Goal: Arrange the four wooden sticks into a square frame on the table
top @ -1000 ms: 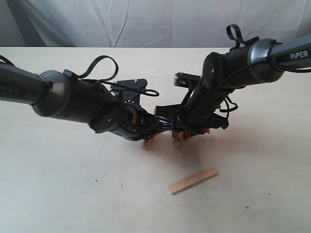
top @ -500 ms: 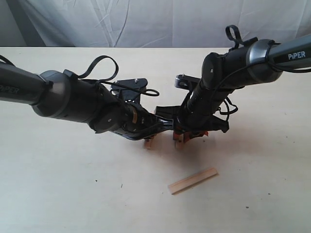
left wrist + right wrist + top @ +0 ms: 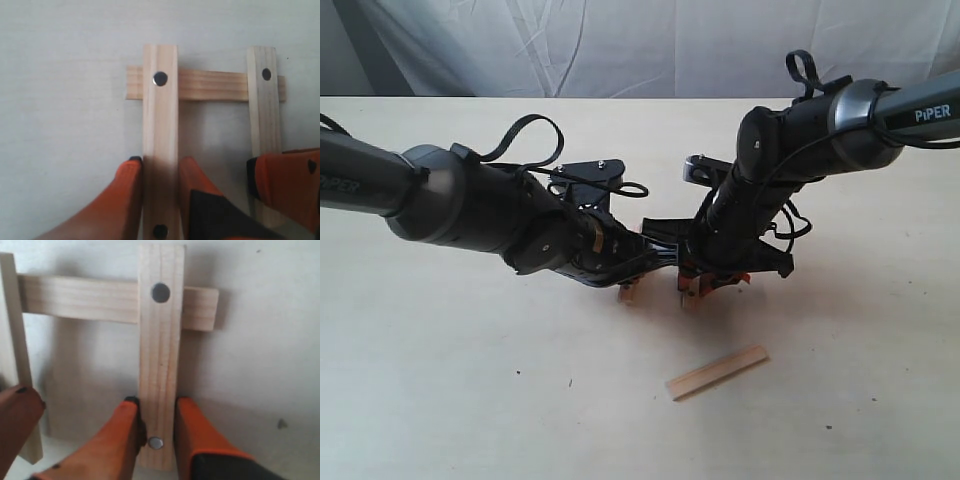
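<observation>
Three wooden sticks form a U on the table. My left gripper is shut on one upright stick, whose far end lies over the cross stick. My right gripper is shut on the parallel stick, which also overlaps the cross stick. In the exterior view both grippers stand side by side at the table's middle, hiding most of the three sticks. The fourth stick lies loose and slanted nearer the front, apart from both grippers.
A wrinkled white cloth hangs behind the table's far edge. Both dark arms reach in from the sides and meet at the centre, with loose cables looping above them.
My right gripper's jaws have drawn in against its stick and the arm has shifted slightly. The left gripper and the loose stick have not moved.
</observation>
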Robot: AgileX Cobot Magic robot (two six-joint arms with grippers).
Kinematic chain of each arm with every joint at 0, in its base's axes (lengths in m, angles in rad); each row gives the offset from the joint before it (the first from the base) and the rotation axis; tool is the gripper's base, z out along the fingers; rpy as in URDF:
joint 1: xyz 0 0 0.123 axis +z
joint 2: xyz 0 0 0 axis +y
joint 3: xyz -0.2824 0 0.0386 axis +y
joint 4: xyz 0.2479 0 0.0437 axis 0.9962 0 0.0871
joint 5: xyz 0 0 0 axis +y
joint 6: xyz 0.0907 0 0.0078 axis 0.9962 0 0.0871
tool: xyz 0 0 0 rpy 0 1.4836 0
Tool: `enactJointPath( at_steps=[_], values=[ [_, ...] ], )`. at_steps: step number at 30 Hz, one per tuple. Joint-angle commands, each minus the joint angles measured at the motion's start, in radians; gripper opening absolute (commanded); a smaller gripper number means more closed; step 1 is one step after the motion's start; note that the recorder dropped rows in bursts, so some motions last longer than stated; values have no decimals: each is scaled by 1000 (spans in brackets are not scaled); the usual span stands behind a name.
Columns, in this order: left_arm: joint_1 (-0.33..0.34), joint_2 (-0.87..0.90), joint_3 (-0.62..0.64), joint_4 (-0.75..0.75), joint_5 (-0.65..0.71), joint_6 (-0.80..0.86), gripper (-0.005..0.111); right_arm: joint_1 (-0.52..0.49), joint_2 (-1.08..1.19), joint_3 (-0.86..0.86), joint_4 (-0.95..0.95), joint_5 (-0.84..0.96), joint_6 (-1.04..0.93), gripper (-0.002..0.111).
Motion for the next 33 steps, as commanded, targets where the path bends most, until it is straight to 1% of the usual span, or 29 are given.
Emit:
enactJointPath(
  at_steps=[1, 2, 3, 13, 21, 23, 28, 30, 33],
  values=[
    [2, -10, 5, 2, -5, 0, 0, 1, -7, 4, -3, -1, 6, 39],
    [2, -10, 5, 2, -5, 0, 0, 1, -7, 4, -3, -4, 6, 44],
    [2, -10, 5, 2, -5, 0, 0, 1, -7, 4, -3, -8, 6, 47],
    [2, -10, 5, 2, 3, 0, 0, -4, -66, 4, 0, -40, 13, 46],
    [2, -10, 5, 2, 44, 0, 1, -62, -117, 4, -11, -17, 15, 46],
    [2, -10, 5, 2, 44, 0, 7, -64, -117, 4, -22, -15, 15, 46],
    [2, -10, 5, 2, 44, 0, 31, -64, -117, 4, -34, -17, 15, 46],
    [2, -10, 5, 2, 44, 0, 37, -64, -117, 4, -34, -17, 15, 46],
    [2, -10, 5, 2, 46, 0, 38, -64, -117, 4, -47, -17, 15, 46]
  ],
)
